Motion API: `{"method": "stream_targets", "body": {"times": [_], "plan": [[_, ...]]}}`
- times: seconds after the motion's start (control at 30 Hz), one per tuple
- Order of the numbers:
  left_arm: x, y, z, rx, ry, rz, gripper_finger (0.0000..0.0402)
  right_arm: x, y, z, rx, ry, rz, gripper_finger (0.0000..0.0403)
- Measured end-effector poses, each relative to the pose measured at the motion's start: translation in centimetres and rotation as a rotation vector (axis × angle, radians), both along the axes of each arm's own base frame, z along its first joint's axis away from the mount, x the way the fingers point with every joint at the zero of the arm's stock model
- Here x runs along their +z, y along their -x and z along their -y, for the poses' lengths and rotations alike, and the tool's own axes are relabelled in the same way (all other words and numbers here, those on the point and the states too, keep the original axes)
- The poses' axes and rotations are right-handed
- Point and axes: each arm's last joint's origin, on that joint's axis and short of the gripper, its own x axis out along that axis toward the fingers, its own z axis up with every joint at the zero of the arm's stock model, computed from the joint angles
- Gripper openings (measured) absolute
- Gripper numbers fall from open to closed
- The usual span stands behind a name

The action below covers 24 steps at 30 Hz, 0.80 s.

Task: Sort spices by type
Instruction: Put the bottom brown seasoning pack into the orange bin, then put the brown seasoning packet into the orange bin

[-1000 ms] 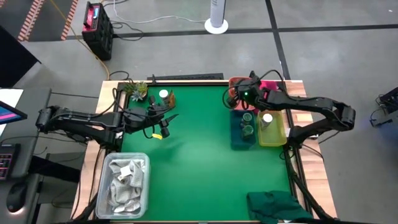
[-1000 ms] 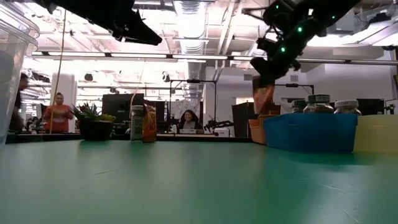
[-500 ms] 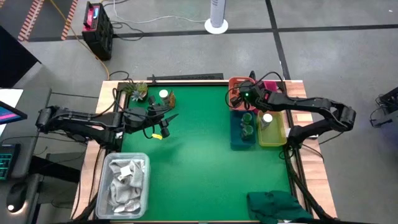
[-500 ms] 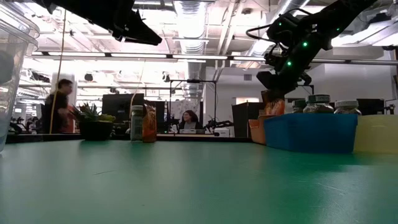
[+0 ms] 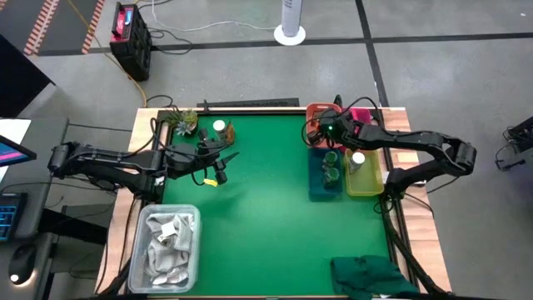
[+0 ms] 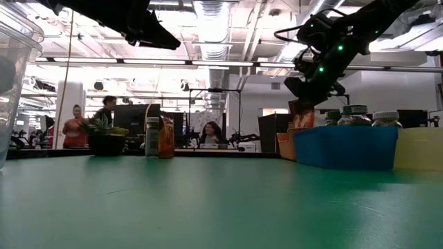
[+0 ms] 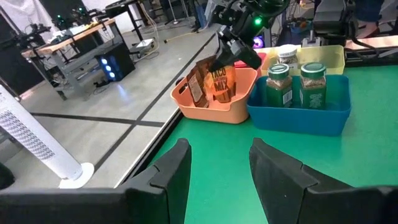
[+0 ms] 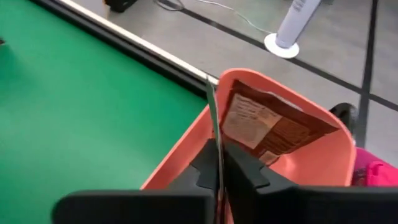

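My right gripper (image 5: pixel 321 131) hangs over the orange bin (image 5: pixel 312 111) at the table's far right, just starting to open around an orange-brown spice packet (image 7: pixel 221 82). A second brown packet (image 8: pixel 273 127) leans inside that bin. Two green-capped jars (image 7: pixel 291 84) stand in the blue bin (image 5: pixel 317 185); a white-capped jar (image 5: pixel 358 158) stands in the yellow bin (image 5: pixel 370 179). Another white-capped jar (image 5: pixel 219 127) and an orange-brown packet (image 5: pixel 229 132) stand at the far left. My left gripper (image 5: pixel 226 156) waits open beside them, touching nothing. My right gripper pinches the orange-brown packet by its upper edge (image 8: pixel 214 118) between the two fingers, coming from above and pointing down. The packet hangs upright below the fingers, and its lower part (image 7: pixel 219 94) sits inside the orange bin.
A small spiky plant (image 5: pixel 183 121) stands at the far left corner. A clear tub of white rags (image 5: pixel 171 242) sits near left, and a dark green cloth (image 5: pixel 371 275) near right. A pink item (image 5: pixel 362 115) lies behind the yellow bin. People move in the room behind.
My right gripper has moved down over the orange bin, just starting to open, and the packet hanging from it has sunk from above the rim into the bin. My left arm has kept still.
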Motion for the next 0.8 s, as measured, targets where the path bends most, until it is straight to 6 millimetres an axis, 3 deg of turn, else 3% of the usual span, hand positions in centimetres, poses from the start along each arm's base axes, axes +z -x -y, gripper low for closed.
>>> {"method": "stream_targets", "body": {"times": [0.37,0.47,0.63,0.8], "plan": [[0.0,0.0,0.0,0.0,-0.002,-0.001,0.0153,0.0,-0.2,-0.3,0.027,-0.01,0.004,0.0169],[-0.1,0.0,0.0,0.0,-0.001,-0.008,0.0153,0.8,-0.5,-0.3,0.046,0.001,-0.005,0.0196],[-0.3,0.1,-0.1,0.031,-0.004,-0.034,0.0153,3.5,-1.9,-1.1,0.12,0.048,0.023,0.0223],[-0.8,0.5,-0.4,0.2,0.024,-0.055,0.0153,4.6,-3.4,-3.2,0.251,0.114,0.042,0.0226]]}}
